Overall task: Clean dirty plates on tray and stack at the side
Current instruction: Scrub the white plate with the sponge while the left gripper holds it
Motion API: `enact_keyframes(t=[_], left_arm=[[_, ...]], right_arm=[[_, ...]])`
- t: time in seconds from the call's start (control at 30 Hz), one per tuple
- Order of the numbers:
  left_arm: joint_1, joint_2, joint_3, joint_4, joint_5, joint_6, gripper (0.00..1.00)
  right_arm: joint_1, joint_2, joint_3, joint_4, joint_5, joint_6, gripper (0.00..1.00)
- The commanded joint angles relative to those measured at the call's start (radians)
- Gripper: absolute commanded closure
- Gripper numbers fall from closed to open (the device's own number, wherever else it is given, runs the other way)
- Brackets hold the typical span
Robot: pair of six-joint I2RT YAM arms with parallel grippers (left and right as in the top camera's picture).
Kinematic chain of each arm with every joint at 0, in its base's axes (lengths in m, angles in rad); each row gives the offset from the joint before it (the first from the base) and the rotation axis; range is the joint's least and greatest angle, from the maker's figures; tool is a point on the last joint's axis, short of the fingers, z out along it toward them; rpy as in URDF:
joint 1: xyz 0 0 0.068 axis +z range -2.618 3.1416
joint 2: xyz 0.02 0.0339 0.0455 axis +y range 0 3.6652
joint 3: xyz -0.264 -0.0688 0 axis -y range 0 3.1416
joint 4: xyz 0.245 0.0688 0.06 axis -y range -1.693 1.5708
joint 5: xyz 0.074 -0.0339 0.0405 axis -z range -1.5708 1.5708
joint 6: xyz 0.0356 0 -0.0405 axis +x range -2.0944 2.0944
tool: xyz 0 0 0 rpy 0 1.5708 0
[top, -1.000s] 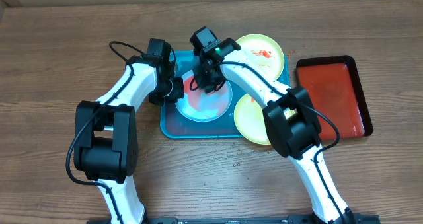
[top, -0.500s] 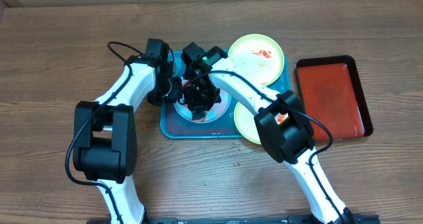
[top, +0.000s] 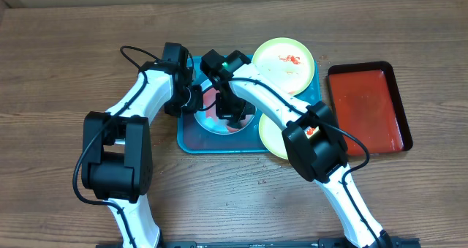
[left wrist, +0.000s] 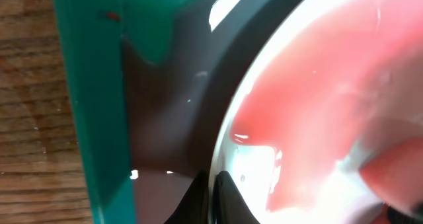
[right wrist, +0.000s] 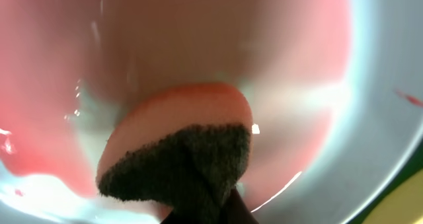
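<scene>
plastic, thin and light: the blue plate (top: 208,124) lies flat in the left part of the turquoise tray (top: 189,142), its pale centre filmed with wet pink sauce. it looks stiff enough to lift by one edge, but the wet face will probably be slick, so the raised rim is the place to pinch, not the smeared middle. being so light, it would likely skate under a scrub unless pinned. the right fingers (right wrist: 205,214) are closed on a pink sponge (right wrist: 178,151) – dark scouring side showing – pressed to the plate. the left fingers (left wrist: 211,194) are closed at the plate's left rim; whether they nip it i cannot tell. two yellow-green plates (top: 285,58) – both with sauce showing – lie to the right, partly over the tray's edge, with the red tray (top: 365,105) beyond on the desk (top: 73,58).
</scene>
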State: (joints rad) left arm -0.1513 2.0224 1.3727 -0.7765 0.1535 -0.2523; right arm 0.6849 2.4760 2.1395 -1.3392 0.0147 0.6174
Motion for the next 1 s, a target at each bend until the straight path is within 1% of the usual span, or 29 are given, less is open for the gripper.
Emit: enact_keyframes(t=[0.0,0.07,0.17,0.3,0.43,0.57,0.7,0.97], left_arm=[[-0.004,0.02,-0.016,-0.008,-0.023,-0.065,0.96],[-0.004,0.02,-0.017,-0.008,-0.023,-0.1,0.96],[-0.004,0.02,-0.018,-0.007,-0.027,-0.144,0.95],[-0.004,0.02,-0.025,-0.004,-0.03,-0.172,0.96],[-0.004,0.02,-0.034,0.0,-0.03,-0.174,0.95],[-0.004,0.02,-0.036,0.005,-0.03,-0.174,0.96],[-0.004,0.02,-0.036,0.017,-0.014,-0.174,0.96],[-0.004,0.02,-0.036,0.018,0.024,-0.174,0.96]], right_arm=[[-0.059,0.058,-0.032,0.048,0.182,0.108,0.96],[-0.064,0.058,-0.036,0.085,0.182,0.141,0.96],[-0.073,0.059,-0.045,0.157,0.137,0.145,0.96],[-0.08,0.068,-0.046,0.19,0.079,0.145,0.96],[-0.079,0.077,-0.046,0.171,0.039,0.137,0.96],[-0.074,0.077,-0.046,0.132,-0.04,0.133,0.96],[-0.045,0.077,-0.046,0.132,-0.132,0.108,0.96],[0.008,0.077,-0.046,0.222,-0.212,0.111,0.96]])
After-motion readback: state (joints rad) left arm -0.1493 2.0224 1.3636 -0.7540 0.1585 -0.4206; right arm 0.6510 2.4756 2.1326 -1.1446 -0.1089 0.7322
